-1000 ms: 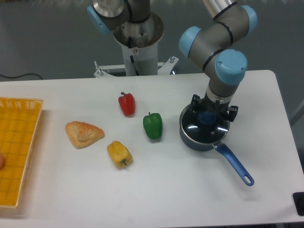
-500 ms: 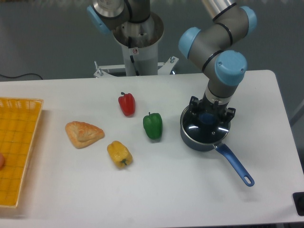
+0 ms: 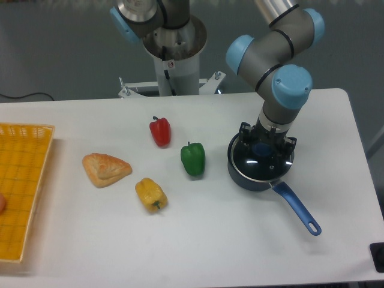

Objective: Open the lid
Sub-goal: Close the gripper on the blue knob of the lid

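Note:
The lid [image 3: 261, 163], clear glass with a thin metal rim and a blue centre knob [image 3: 262, 149], sits on the dark blue saucepan [image 3: 241, 175] at the right of the table. My gripper [image 3: 267, 146] points straight down over the lid. Its black fingers [image 3: 245, 133] stand on either side of the knob, low over the glass. The jaws look open, with the knob showing between them. The pan's long blue handle [image 3: 298, 210] points toward the front right.
A green pepper [image 3: 193, 159] stands just left of the pan. A red pepper [image 3: 160, 131], a yellow pepper [image 3: 150, 194] and a pastry [image 3: 105, 169] lie further left. An orange basket [image 3: 18, 186] is at the left edge.
The gripper has stayed almost where it was over the lid. The lid has shifted slightly right on the pan, which stays in place.

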Controlling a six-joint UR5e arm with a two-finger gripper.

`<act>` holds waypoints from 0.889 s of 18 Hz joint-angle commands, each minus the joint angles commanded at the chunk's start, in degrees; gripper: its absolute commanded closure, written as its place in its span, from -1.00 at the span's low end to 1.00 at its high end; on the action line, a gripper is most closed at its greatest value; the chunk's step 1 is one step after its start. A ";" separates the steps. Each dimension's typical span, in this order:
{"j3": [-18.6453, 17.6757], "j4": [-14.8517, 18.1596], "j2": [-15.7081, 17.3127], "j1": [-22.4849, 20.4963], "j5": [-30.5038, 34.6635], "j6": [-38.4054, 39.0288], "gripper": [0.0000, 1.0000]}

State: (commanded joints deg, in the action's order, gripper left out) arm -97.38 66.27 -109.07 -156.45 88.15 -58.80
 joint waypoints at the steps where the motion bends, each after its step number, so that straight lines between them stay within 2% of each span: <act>1: 0.09 0.09 0.00 0.00 0.00 0.00 -0.33; 11: 1.40 0.44 0.00 0.17 0.00 0.00 -0.33; 16: 5.79 4.04 -0.79 1.23 -0.44 0.35 -0.33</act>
State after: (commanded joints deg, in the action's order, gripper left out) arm -91.59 70.31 -109.86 -155.22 87.71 -58.45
